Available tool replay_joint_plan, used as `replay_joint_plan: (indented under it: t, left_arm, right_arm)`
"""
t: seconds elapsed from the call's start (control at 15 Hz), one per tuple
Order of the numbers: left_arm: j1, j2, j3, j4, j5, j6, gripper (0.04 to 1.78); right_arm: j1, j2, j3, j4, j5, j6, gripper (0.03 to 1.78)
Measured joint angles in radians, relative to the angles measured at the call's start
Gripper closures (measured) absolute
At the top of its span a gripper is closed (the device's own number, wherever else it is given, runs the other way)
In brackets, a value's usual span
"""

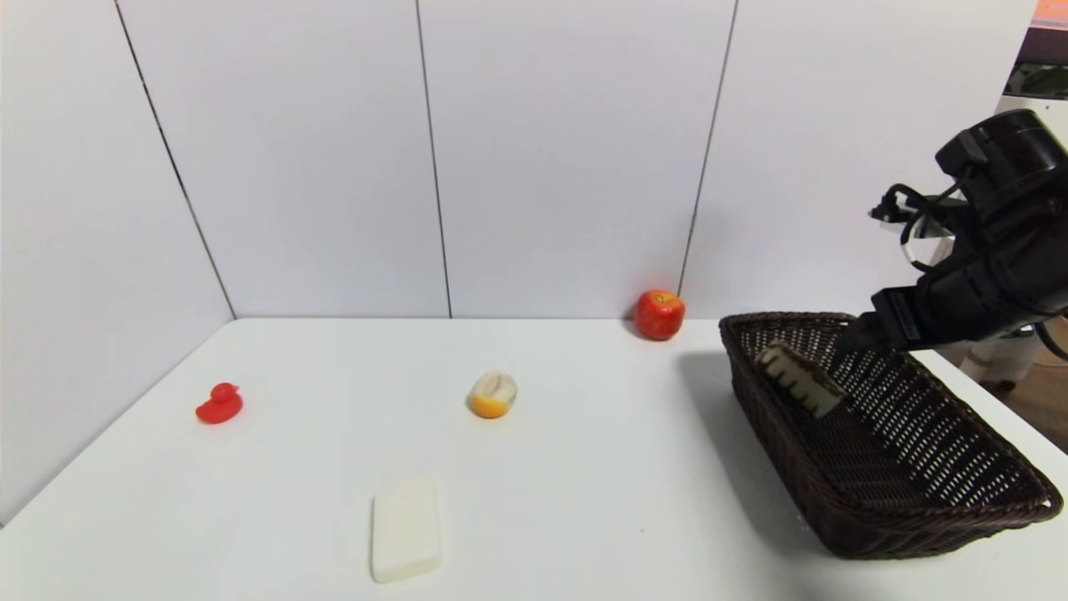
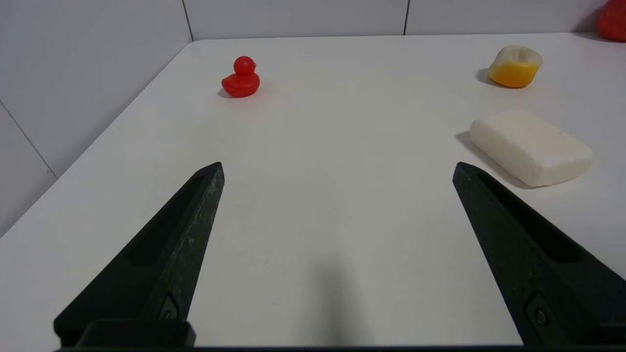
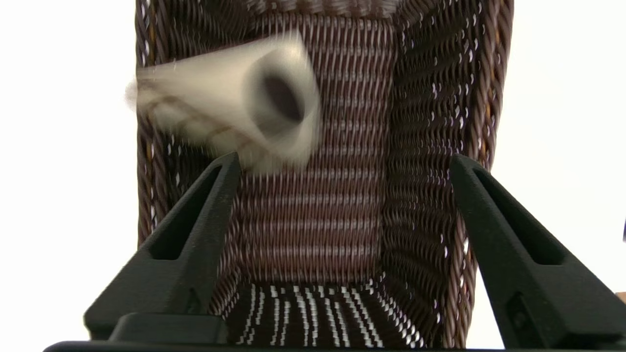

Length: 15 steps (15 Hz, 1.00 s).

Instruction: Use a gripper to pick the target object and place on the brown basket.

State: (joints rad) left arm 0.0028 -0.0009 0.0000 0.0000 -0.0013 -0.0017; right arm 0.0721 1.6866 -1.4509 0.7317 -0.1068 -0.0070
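The brown basket (image 1: 943,524) stands on the right side of the white table. The cake slice (image 1: 799,380), with cream striped sides, lies tilted inside the basket at its far end. My right gripper (image 1: 855,340) hangs just above that end of the basket, open and empty. In the right wrist view the right gripper (image 3: 343,160) is spread wide over the woven basket floor (image 3: 318,220), and the cake slice (image 3: 230,107) is just beyond one fingertip, free of both. My left gripper (image 2: 337,168) is open and empty, low over the table's left front; it is out of the head view.
A red apple (image 1: 659,314) sits by the back wall, left of the basket. An orange-and-cream fruit (image 1: 492,394) is mid-table. A red duck (image 1: 219,405) is at the left. A white block (image 1: 405,528) lies near the front edge, close to my left gripper (image 2: 530,146).
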Motion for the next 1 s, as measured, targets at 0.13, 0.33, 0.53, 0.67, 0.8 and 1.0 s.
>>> replay_joint_plan:
  t: [0.13,0.33,0.53,0.67,0.8,1.0]
  left_arm:
    - [0.0,0.0,0.0,0.0,0.0,0.0,0.13]
    - [0.0,0.0,0.0,0.0,0.0,0.0,0.13]
    - [0.0,0.0,0.0,0.0,0.0,0.0,0.13]
    - [0.0,0.0,0.0,0.0,0.0,0.001,0.13]
    - [0.0,0.0,0.0,0.0,0.0,0.0,0.13]
    - [0.0,0.0,0.0,0.0,0.0,0.0,0.13]
  right_arm:
    - [-0.002,-0.037,0.028,0.0,-0.001,0.0,0.26]
    - [-0.002,-0.135,0.097,-0.006,0.0,-0.007,0.21]
    - [-0.001,-0.3,0.298,-0.085,0.0,-0.011,0.18]
    - [-0.001,-0.448,0.499,-0.202,0.0,-0.013,0.16]
    - [-0.003,-0.621,0.703,-0.343,0.0,-0.013,0.14]
    - [-0.003,-0.883,0.96,-0.542,-0.001,-0.013,0.13]
